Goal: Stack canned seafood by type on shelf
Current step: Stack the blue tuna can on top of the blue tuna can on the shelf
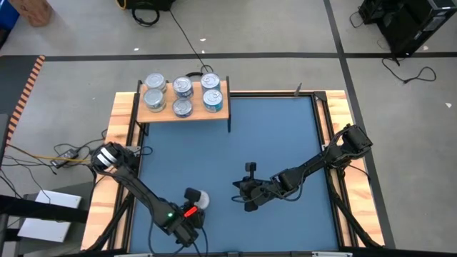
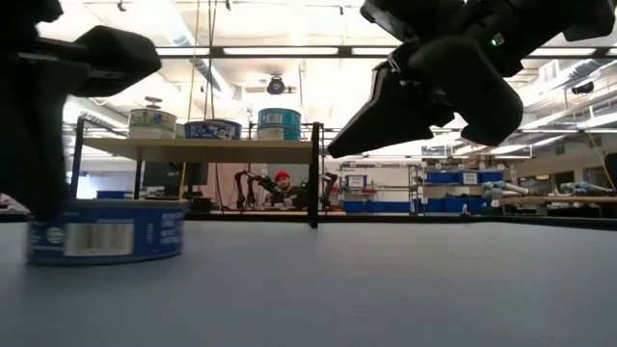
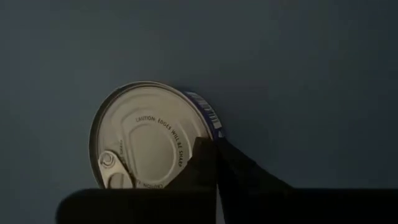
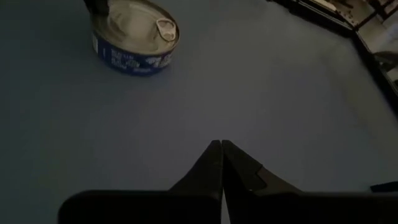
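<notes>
One tin of canned seafood (image 1: pixel 201 199), with a silvery pull-tab lid and a blue label, stands flat on the blue tabletop near the front; it also shows in the low view (image 2: pixel 106 231) and the right wrist view (image 4: pixel 134 37). My left gripper (image 3: pixel 210 144) is shut, with its tips at the tin's near side. My right gripper (image 1: pixel 238 188) hangs shut above bare table to the tin's right, tips (image 4: pixel 221 144) clear of everything. Several more tins (image 1: pixel 183 96) stand on the light wooden shelf (image 1: pixel 223 111) at the far left, some stacked. My left gripper has its shut fingertips (image 3: pixel 202 149) at the tin's near side, below the rim (image 3: pixel 214 127), with nothing between them. They come down from above, slanting from the near side. The tin stands flat on the table. In the low view the fingers (image 2: pixel 39 164) reach below the tin's top, in front of its side.
The shelf's black legs (image 2: pixel 314 173) stand on the table's far part. Wooden rails (image 1: pixel 335 107) border the blue tabletop, and open blue surface lies between the two grippers and the shelf. Cables lie on the floor to the left. A person shows far off behind the table in the low view.
</notes>
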